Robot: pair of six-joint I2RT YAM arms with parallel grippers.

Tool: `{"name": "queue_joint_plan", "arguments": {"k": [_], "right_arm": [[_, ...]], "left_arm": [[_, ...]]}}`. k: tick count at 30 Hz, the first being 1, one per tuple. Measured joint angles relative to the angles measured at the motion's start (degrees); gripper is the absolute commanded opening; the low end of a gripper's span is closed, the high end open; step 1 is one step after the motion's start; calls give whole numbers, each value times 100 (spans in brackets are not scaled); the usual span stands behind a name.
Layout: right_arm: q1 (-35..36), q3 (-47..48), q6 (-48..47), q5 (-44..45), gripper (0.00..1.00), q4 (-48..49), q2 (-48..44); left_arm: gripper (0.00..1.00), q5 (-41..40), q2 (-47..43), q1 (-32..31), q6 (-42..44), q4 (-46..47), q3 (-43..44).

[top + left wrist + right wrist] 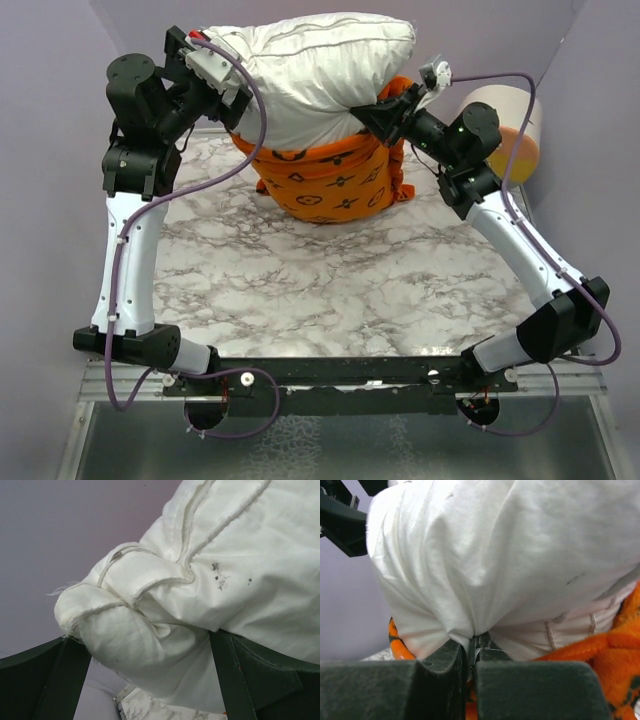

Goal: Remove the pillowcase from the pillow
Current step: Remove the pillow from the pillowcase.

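The plump white pillow (320, 65) is held up at the back of the table. Its lower half is still inside the orange patterned pillowcase (330, 185), which hangs bunched down onto the marble. My left gripper (225, 85) is at the pillow's left corner. In the left wrist view it (145, 637) stands open, with the seamed corner of the pillow (150, 610) lying between the spread fingers (235, 675). My right gripper (375, 108) is at the pillow's right underside. In the right wrist view it (472, 650) is shut on a pinched fold of the white pillow (485, 555), with the orange pillowcase (605, 660) just beside it.
A white, orange and yellow cylinder (510, 125) stands at the back right, close behind the right arm. The marble tabletop (330, 280) is ringed by purple walls (60, 60). A black rail (330, 370) runs along the near edge between the arm bases.
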Motion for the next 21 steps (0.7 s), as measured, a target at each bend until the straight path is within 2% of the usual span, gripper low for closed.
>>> {"name": "queue_joint_plan", "arguments": {"k": [4, 7, 15, 18, 21], "right_arm": [[509, 376, -116, 315, 1, -197, 221], [1010, 684, -315, 612, 1, -424, 365], [1897, 1346, -610, 809, 1, -767, 942], [2052, 1593, -732, 809, 1, -935, 1104], [2105, 1676, -817, 804, 1, -1045, 1137]], "left_arm": [[99, -457, -157, 15, -44, 544, -168], [99, -409, -256, 46, -96, 750, -131], [99, 1429, -629, -68, -120, 282, 212], [99, 1725, -542, -68, 52, -52, 435], [96, 1893, -42, -68, 341, -619, 1121]]}}
